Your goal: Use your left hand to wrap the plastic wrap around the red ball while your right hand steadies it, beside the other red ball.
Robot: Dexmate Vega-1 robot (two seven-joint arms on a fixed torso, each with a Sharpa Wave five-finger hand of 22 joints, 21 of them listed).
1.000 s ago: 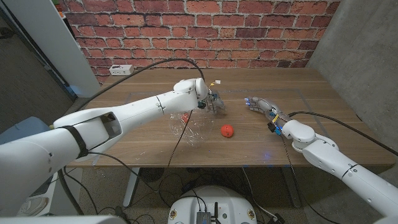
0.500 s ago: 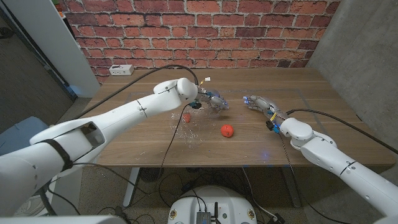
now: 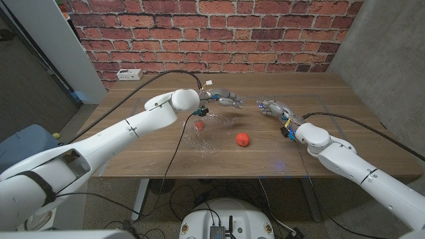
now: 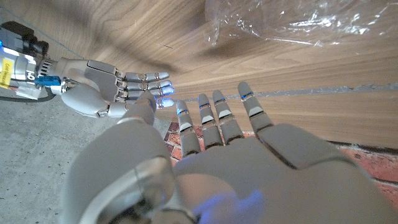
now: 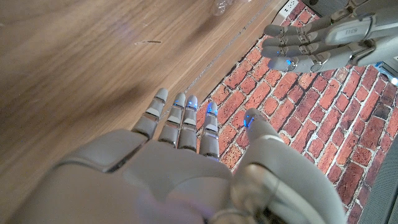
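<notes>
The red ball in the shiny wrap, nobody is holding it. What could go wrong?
1. Both the left hand and right hand are open above the table, so the red ball might roll out of the loose plastic wrap.
2. A reaching hand might knock the other red ball away.

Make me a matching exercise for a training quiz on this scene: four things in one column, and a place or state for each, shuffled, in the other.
Things:
1. left hand
2. right hand
3. plastic wrap
4. bare red ball

Places or states:
A. crumpled on the table with a red ball at its far edge
B. open, fingers out, toward the table's right side
C. alone on the wood, right of the wrap
D. open, raised beyond the wrap

Pairs: 1-D, 2-B, 3-A, 4-C
</notes>
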